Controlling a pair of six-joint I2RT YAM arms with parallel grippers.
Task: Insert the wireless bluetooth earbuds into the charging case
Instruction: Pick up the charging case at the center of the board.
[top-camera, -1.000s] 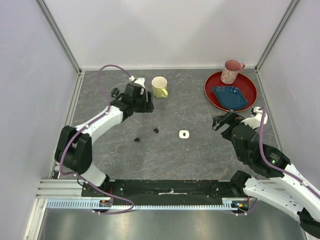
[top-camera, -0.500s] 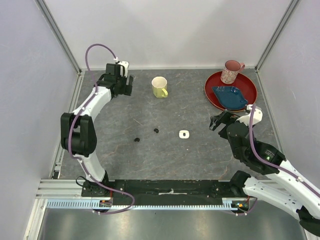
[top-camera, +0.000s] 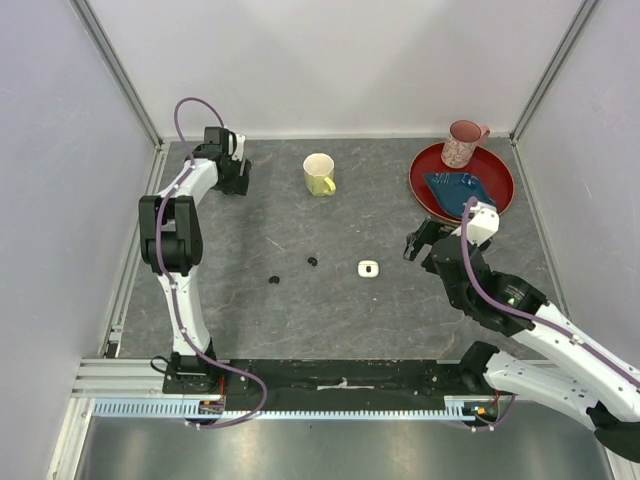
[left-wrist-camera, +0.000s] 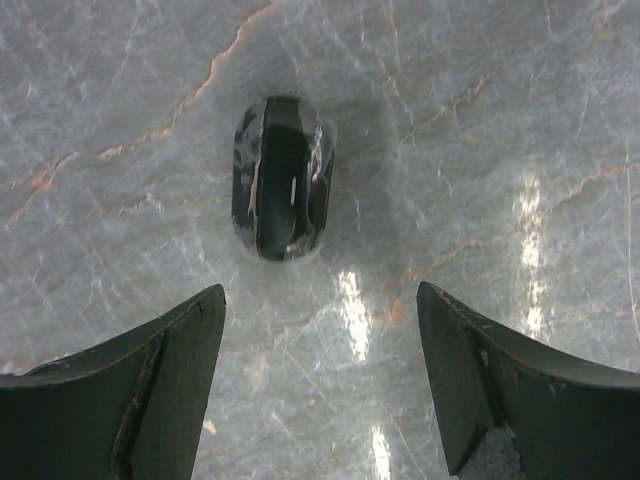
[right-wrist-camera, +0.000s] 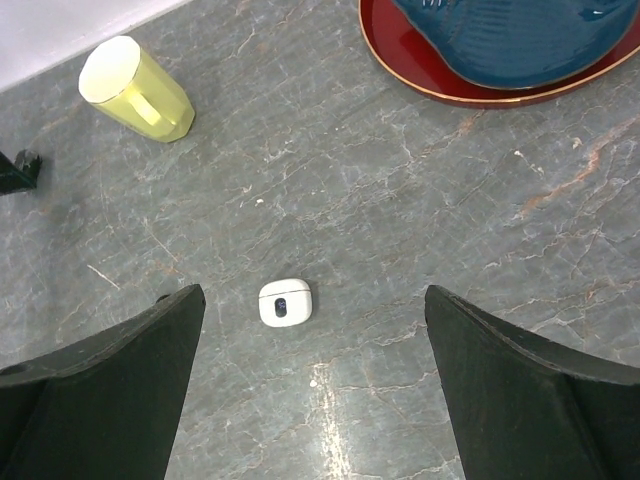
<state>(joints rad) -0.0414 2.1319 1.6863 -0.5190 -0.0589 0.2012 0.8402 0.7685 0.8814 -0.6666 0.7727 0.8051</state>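
A white charging case (top-camera: 368, 268) lies shut in the middle of the table and also shows in the right wrist view (right-wrist-camera: 285, 302). Two black earbuds (top-camera: 313, 261) (top-camera: 273, 279) lie to its left. The white earbuds are out of view. My left gripper (top-camera: 234, 180) is open at the far left corner, low over a glossy black oval case (left-wrist-camera: 283, 178) that lies just ahead of its fingertips, with my left gripper (left-wrist-camera: 320, 288) not touching it. My right gripper (top-camera: 415, 245) is open and empty, right of the white case. In the right wrist view my right gripper (right-wrist-camera: 315, 291) has that case ahead of it.
A yellow mug (top-camera: 319, 174) stands at the back centre and also shows in the right wrist view (right-wrist-camera: 135, 88). A red plate (top-camera: 500, 180) at the back right holds a blue dish (top-camera: 462, 192) and a pink mug (top-camera: 463, 143). Walls enclose the table on three sides.
My left arm swung from beside the yellow mug to the far left corner, over the black case. My right arm moved slightly left, toward the white case.
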